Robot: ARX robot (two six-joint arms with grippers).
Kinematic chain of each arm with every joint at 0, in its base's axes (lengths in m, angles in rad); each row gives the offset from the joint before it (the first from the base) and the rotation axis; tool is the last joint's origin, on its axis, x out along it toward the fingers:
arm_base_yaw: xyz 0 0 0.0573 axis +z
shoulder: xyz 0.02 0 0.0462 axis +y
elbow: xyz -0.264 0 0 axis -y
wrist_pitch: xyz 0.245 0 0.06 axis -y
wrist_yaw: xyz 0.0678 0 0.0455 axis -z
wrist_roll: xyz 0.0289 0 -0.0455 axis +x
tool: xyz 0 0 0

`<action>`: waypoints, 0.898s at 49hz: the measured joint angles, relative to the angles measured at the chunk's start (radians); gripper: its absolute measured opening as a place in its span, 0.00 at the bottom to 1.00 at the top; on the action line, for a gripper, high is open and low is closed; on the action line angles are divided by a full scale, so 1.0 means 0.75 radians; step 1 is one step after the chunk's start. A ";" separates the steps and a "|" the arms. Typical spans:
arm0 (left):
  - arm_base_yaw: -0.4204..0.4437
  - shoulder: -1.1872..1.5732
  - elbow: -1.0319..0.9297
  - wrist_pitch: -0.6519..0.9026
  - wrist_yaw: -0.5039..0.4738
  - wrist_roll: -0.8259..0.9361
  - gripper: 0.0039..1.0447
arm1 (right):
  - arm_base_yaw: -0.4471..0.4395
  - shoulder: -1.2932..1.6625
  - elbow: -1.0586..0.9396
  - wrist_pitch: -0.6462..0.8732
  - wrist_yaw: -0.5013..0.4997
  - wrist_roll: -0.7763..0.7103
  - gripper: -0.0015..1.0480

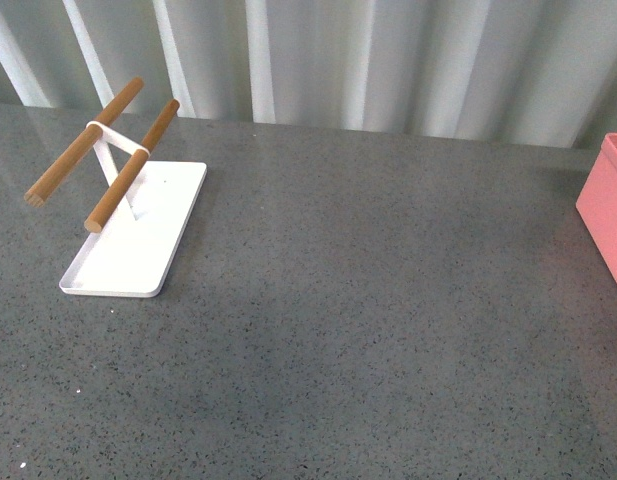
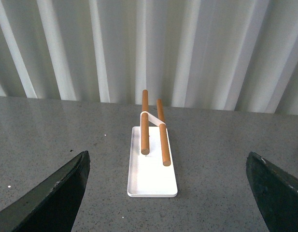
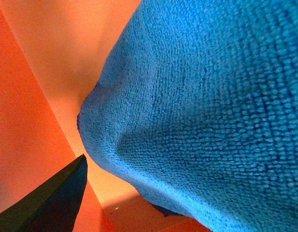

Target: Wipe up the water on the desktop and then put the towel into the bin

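Observation:
The blue towel (image 3: 206,96) fills most of the right wrist view, bunched against the salmon-pink inner walls of the bin (image 3: 47,63). My right gripper (image 3: 168,203) is open inside the bin, right up against the towel; only one dark finger (image 3: 52,203) shows, and it does not pinch the cloth. In the front view the bin (image 1: 608,210) is cut off at the right edge, and neither arm appears. The grey speckled desktop (image 1: 368,300) shows no water that I can see. My left gripper (image 2: 167,162) hangs open above the desktop, holding nothing.
A white tray (image 1: 138,235) with two wooden rods (image 1: 123,180) on a white stand sits at the left of the desktop. From the left wrist, that tray (image 2: 152,181) lies ahead between the open fingers. A pale corrugated wall runs behind the desktop.

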State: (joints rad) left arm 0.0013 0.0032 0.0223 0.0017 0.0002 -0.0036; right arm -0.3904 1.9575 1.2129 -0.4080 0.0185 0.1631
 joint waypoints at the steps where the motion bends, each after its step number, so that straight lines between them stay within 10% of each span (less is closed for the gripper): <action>1: 0.000 0.000 0.000 0.000 0.000 0.000 0.94 | -0.001 -0.001 0.003 0.000 -0.006 0.001 0.93; 28: 0.000 0.000 0.000 -0.001 0.000 0.001 0.94 | 0.105 0.004 0.111 -0.012 0.336 -0.296 0.93; 44: 0.000 0.000 0.000 -0.001 0.000 0.000 0.94 | 0.111 0.047 0.435 -0.139 0.264 -0.358 0.93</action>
State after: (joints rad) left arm 0.0013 0.0032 0.0223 0.0013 0.0002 -0.0036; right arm -0.3073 1.9926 1.5391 -0.5125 0.2169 -0.1051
